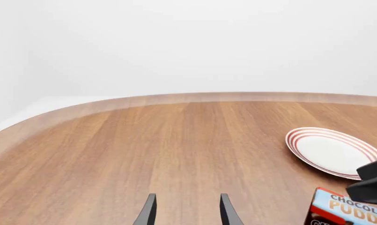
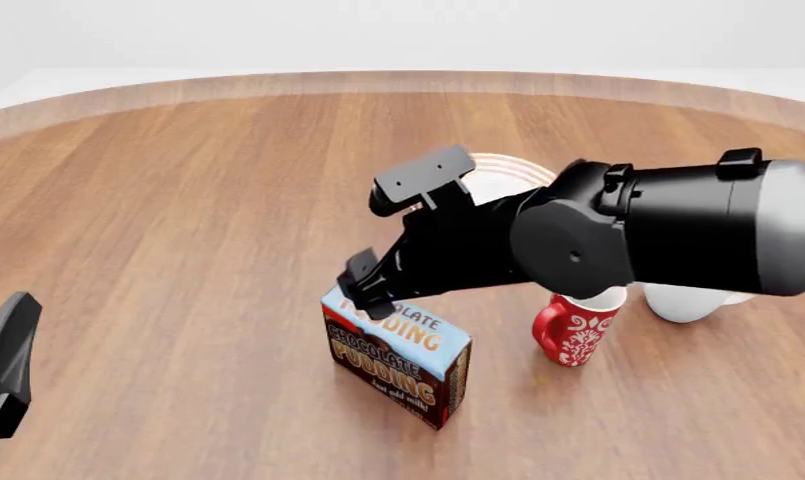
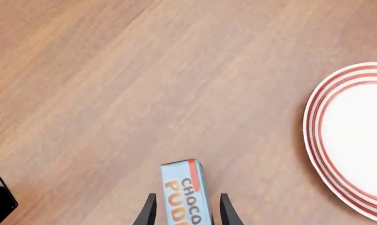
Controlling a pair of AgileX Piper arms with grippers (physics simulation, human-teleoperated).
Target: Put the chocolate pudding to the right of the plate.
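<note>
Pudding carton, the chocolate pudding [image 3: 187, 197], sits between the right claw's [image 3: 185, 208] parted fingers, contact unclear; plate [image 3: 357, 140] just beyond. Left claw [image 1: 185, 211] open, empty.

Red patterned mug [image 2: 572, 333], white mug [image 2: 689, 301] just beside it, wooden table [image 2: 189, 230]

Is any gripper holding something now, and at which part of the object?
Nothing is clearly held. The right gripper has its fingers on both long sides of the chocolate pudding, near its top, but contact cannot be told. The left gripper is open and empty.
</note>
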